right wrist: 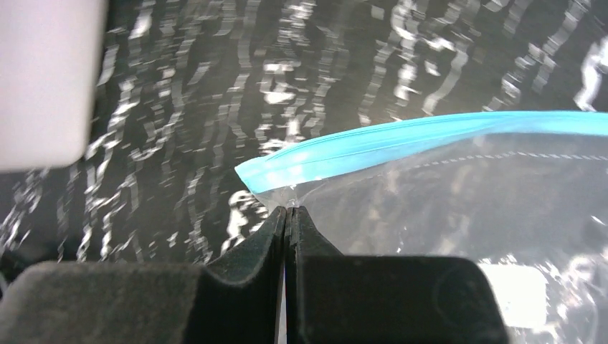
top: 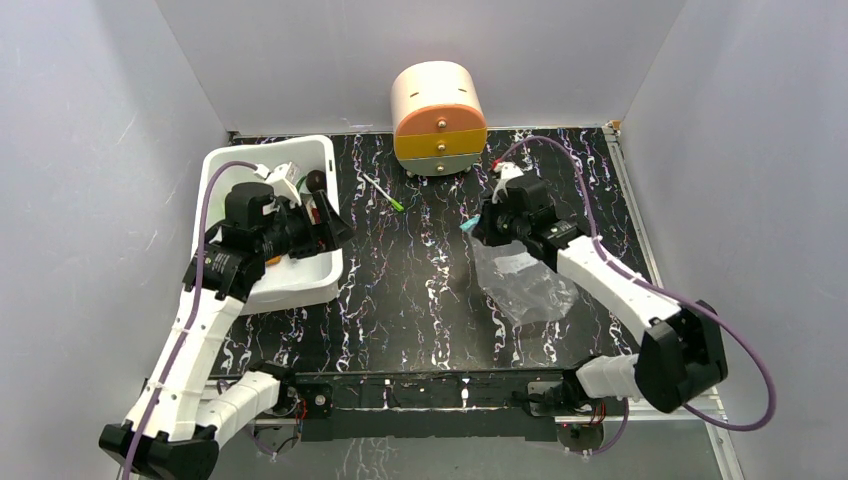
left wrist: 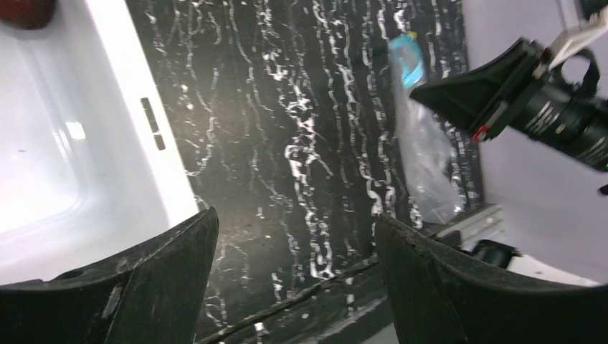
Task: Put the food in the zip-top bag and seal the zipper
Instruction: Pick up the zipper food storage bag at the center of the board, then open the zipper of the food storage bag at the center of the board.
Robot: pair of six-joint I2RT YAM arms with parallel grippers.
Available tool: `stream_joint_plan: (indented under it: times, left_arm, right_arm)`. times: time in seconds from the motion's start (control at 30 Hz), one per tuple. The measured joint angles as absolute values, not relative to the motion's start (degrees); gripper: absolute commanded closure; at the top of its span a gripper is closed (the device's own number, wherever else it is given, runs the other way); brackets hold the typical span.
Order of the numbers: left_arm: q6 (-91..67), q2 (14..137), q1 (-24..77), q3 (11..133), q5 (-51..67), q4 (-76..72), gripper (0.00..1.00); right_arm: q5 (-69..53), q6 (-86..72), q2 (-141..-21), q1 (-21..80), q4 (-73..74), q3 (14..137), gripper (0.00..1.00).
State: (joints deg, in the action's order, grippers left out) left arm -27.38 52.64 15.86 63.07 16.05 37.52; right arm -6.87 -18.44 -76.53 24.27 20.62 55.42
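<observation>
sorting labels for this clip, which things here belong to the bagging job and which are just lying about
Job: zip-top bag, its zipper, dark ball in the white tub, right tool shut on the bag, left tool open.
Lying about: pen with green tip, round drawer unit.

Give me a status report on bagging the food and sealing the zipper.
Done: nothing yet; the zip-top bag looks empty. In hand: the right gripper is shut on the bag's corner just below the zipper; the left gripper hangs open by the white tub, holding nothing. Left: moving the dark ball and whatever else sits in the tub into the bag, then sealing.
</observation>
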Motion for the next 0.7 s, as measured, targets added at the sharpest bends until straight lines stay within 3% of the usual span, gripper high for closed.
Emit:
stream_joint_plan:
  times: [0.3, 0.5, 0.7]
  left_arm:
    - [-39.6, 56.1, 15.9, 64.4, 25.2, 34.0, 0.33]
    - [-46.3, 57.6, 15.9, 59.3, 29.6, 28.4, 0.35]
    - [-52.9, 59.8, 15.9, 53.1, 33.7, 21.1, 0.33]
  right_arm:
    - [-14.5, -11.9, -64.8, 37.9, 13.4, 54.3, 1.0]
    - [-17.2, -8.3, -54.5, 43.3, 0.3, 44.6, 1.0]
    - [-18.1, -4.3, -53.4, 47.3, -6.1, 41.1, 1.0]
